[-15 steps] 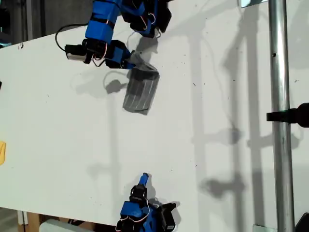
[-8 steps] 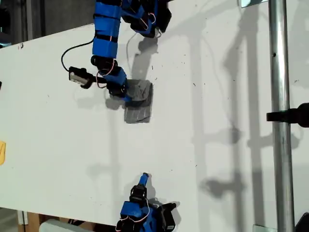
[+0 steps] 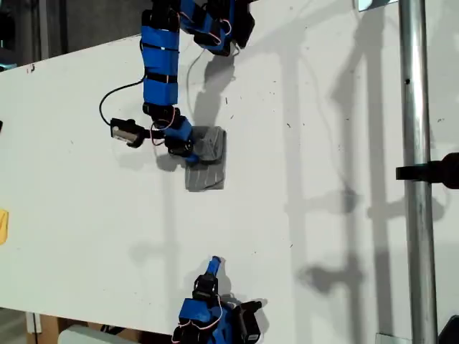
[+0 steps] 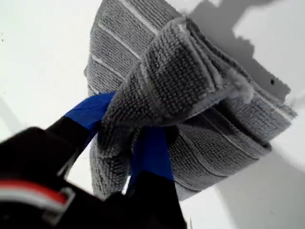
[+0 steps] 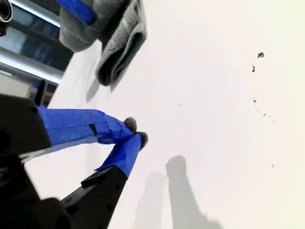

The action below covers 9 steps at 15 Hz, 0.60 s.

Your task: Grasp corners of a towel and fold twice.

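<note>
- The towel (image 3: 206, 160) lies folded small on the white table (image 3: 323, 143), up and slightly left of centre in the exterior view; its long axis runs from 12 to 6 o'clock there.
- My first gripper (image 3: 192, 147) pinches a raised fold of the towel (image 4: 190, 90) between its blue fingers (image 4: 150, 152).
- My second gripper (image 5: 136, 132) rests at the 6 o'clock edge of the exterior view, fingertips together, holding nothing.
- A metal pole (image 3: 416, 172) stands at 3 o'clock.

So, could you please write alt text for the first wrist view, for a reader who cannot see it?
My first gripper, with blue-taped fingers, is shut on a fold of the grey striped towel, bunched and doubled over on the white table. The rest of the towel lies folded beneath.
</note>
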{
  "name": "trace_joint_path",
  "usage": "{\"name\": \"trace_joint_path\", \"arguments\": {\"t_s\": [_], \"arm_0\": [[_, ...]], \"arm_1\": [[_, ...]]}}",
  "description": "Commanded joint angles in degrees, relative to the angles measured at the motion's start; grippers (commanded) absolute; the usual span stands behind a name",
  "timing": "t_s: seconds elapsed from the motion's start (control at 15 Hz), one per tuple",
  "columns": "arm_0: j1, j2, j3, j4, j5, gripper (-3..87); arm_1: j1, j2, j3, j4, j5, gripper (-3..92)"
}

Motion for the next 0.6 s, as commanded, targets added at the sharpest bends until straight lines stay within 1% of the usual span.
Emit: {"name": "trace_joint_path", "arguments": {"t_s": [0.0,0.07,0.27,0.47,0.53], "arm_0": [[0.62,0.18,0.35,0.44,-0.35,-0.4],[0.62,0.18,0.35,0.44,-0.35,-0.4],[0.62,0.18,0.35,0.35,-0.35,-0.4],[0.53,0.18,0.35,0.62,-1.14,-0.7],[0.35,0.18,0.35,1.67,-2.81,-0.6]], "arm_1": [[-3.60,9.76,-1.32,-14.50,-10.81,56.6],[-4.66,13.45,-2.81,-17.05,-14.77,59.6],[-3.69,21.80,-6.42,-14.59,-20.13,59.6],[-2.20,29.18,-3.34,-9.14,-20.13,59.6],[-1.23,34.10,1.23,-7.73,-19.69,54.2]]}}
